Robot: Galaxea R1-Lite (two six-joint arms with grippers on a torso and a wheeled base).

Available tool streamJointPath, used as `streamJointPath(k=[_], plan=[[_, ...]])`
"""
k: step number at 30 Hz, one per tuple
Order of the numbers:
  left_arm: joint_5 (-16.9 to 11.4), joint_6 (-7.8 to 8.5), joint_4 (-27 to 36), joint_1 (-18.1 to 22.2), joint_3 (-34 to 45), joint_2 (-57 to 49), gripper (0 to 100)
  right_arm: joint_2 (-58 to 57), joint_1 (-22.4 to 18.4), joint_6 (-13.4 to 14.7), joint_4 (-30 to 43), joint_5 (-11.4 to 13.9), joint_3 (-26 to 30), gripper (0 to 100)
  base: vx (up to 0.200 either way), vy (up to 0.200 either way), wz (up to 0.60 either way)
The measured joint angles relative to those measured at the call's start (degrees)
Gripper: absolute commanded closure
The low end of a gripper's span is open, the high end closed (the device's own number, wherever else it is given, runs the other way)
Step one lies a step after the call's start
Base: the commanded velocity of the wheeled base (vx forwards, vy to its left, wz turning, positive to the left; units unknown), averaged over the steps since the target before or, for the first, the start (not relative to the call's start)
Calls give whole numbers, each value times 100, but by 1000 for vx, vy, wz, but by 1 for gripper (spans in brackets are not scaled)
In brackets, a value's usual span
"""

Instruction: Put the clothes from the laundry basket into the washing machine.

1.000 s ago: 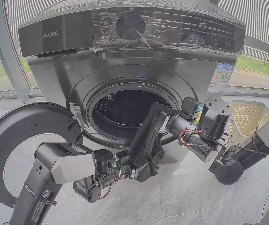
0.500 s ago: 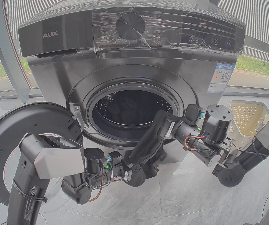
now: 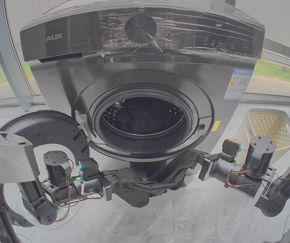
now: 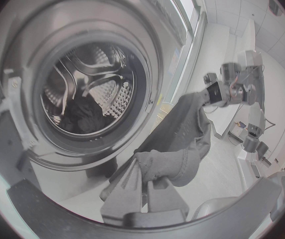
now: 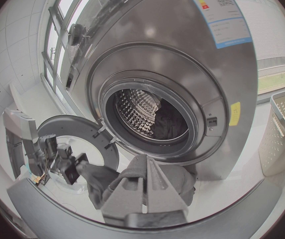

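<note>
In the head view, a dark garment (image 3: 151,184) is held slung between the left hand (image 3: 113,187) and the right hand (image 3: 200,164), low before the open washing machine (image 3: 145,68), with the laundry basket (image 3: 271,127) beside it. In the left wrist view, the left hand (image 4: 146,180) is seen pinching one end of the garment (image 4: 179,140). In the right wrist view, the right hand (image 5: 146,171) is clamped on the other end.

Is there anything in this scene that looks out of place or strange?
The dark garment is not in the drum: it hangs stretched between the left gripper and the right gripper, both shut on it, below the opening of the washing machine, sagging towards the floor. Crinkled plastic film covers the control panel.
</note>
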State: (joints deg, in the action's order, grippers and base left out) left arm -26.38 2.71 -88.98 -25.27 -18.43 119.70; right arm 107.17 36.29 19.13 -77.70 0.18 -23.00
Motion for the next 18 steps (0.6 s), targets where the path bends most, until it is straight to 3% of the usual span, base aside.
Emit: streamJointPath(k=[7, 11, 18], plan=[[-208, -123, -2, 636, 518, -967, 100, -138, -134, -2, -1064, 217, 744, 100, 0, 0, 0], [-249, -250, 2, 852, 542, -1264, 100, -11, -236, -79, -1097, 230, 837, 100, 0, 0, 0], [-246, -286, 2, 937, 330, -1531, 100, 63, -230, -307, -1103, 263, 790, 100, 0, 0, 0]])
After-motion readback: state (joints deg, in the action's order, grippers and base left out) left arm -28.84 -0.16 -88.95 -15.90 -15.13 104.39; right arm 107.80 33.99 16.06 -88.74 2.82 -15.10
